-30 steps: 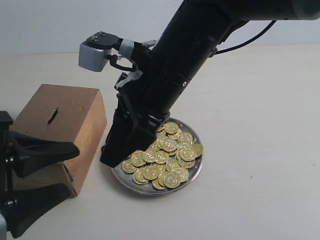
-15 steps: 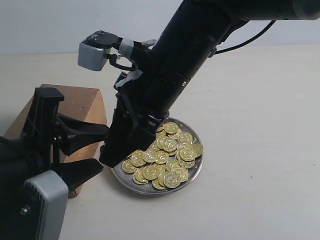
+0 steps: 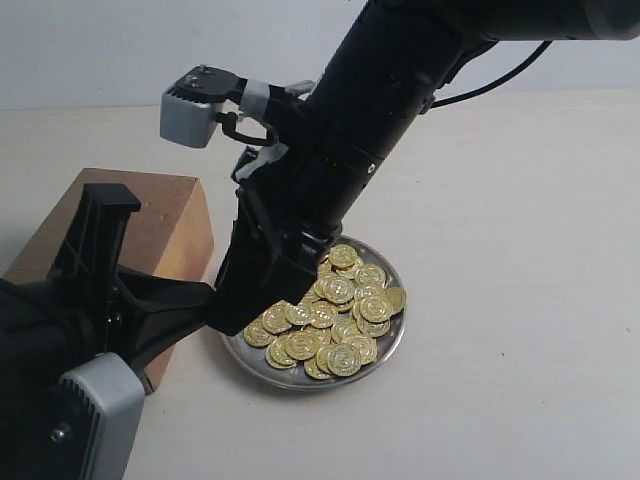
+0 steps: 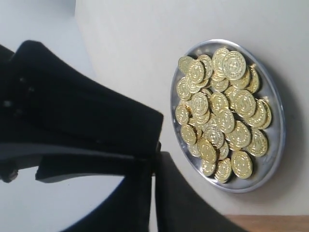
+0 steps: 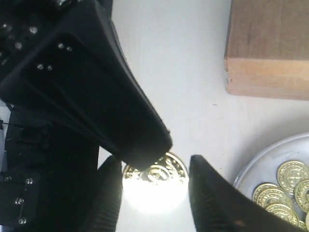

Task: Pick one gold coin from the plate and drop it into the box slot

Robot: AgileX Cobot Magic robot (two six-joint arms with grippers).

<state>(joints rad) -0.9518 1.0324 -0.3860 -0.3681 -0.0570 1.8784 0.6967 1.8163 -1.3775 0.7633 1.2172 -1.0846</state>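
Observation:
A gold coin (image 5: 155,180) sits face up between the fingers of my right gripper (image 5: 154,160), which is shut on it just left of the plate (image 3: 385,352). My left gripper (image 3: 210,300) reaches in from the lower left, and one of its fingertips (image 5: 145,145) lies across the coin's upper face. In the left wrist view its jaws (image 4: 155,159) leave only a thin slit. A heap of gold coins (image 3: 335,310) fills the silver plate. The brown box (image 3: 170,215) stands behind the left arm. Its slot is hidden.
The right arm (image 3: 380,110) slants down from the top right, carrying a grey camera block (image 3: 190,105). The left arm's black body and grey camera (image 3: 95,420) fill the lower left. Bare pale table (image 3: 500,250) lies right of the plate.
My left gripper has swung up and rightward from the lower left, in front of the box, and its fingers have closed together at the right gripper's tip. The right arm has barely moved.

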